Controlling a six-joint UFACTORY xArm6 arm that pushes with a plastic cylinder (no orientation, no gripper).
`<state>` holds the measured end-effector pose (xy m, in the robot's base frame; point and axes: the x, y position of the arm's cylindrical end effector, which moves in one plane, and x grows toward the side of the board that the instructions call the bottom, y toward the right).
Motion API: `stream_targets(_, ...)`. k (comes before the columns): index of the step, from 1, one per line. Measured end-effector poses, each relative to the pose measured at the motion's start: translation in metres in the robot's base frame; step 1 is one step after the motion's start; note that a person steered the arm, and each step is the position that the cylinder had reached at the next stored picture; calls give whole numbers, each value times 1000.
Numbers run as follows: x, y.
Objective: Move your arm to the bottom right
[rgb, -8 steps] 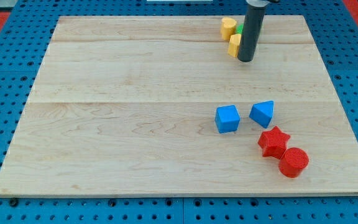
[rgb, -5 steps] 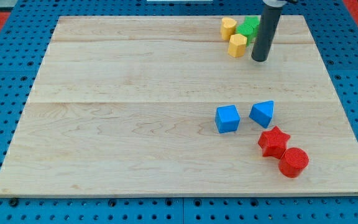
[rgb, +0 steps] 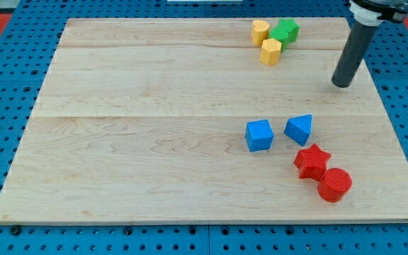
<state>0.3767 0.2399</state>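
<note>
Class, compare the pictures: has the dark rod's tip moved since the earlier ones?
Yes. My tip moved toward the view's right and bottom, away from the yellow blocks.

Straight dark rod, leaning slightly toward the view's top right, my tip [rgb: 341, 83] resting on the pale wooden tabletop [rgb: 154, 142] near its right edge. Touching no block: well right of the yellow and green cluster, above and right of the blue and red blocks.
</note>
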Motion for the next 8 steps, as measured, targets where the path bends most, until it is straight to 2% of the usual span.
stream_targets(3, 69, 65)
stream_targets(4, 98, 66)
stream_targets(8, 104, 67)
